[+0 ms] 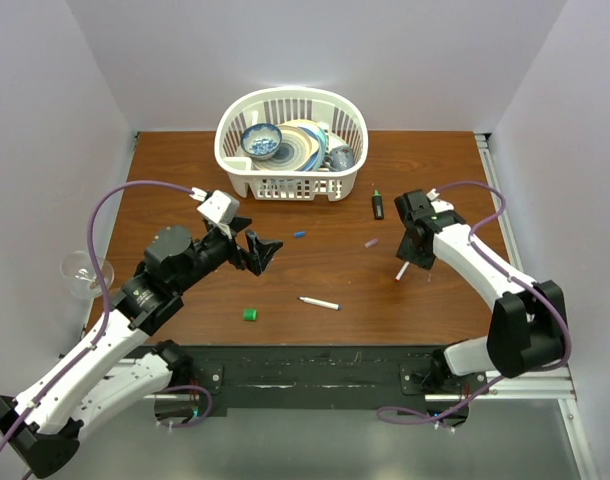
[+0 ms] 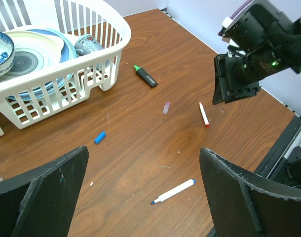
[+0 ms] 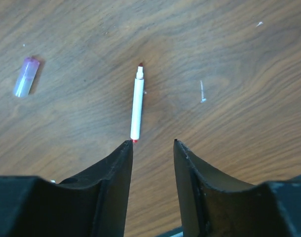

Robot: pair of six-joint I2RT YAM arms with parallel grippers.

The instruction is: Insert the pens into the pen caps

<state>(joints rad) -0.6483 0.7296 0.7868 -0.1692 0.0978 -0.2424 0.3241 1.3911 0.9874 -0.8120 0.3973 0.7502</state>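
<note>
My left gripper [image 1: 257,250] [image 2: 143,149] is open and empty, held above the table. A white pen with a blue tip [image 1: 319,302] [image 2: 173,191] lies below and between its fingers. A blue cap [image 1: 299,235] [image 2: 100,138] lies beyond its fingertips. My right gripper [image 1: 413,256] [image 3: 153,142] is open, low over the table. A white pen with a red tip [image 1: 402,270] [image 3: 137,102] lies just beyond its left fingertip. A pale pinkish cap [image 1: 372,242] [image 3: 25,83] lies nearby. The black marker with the green tip [image 1: 378,204] [image 2: 145,76] and the green cap [image 1: 250,314] lie apart.
A white dish basket [image 1: 235,150] [image 2: 108,47] with plates, a bowl and a cup stands at the back centre. A clear glass [image 1: 85,272] stands off the table's left edge. The right arm [image 2: 249,59] shows in the left wrist view.
</note>
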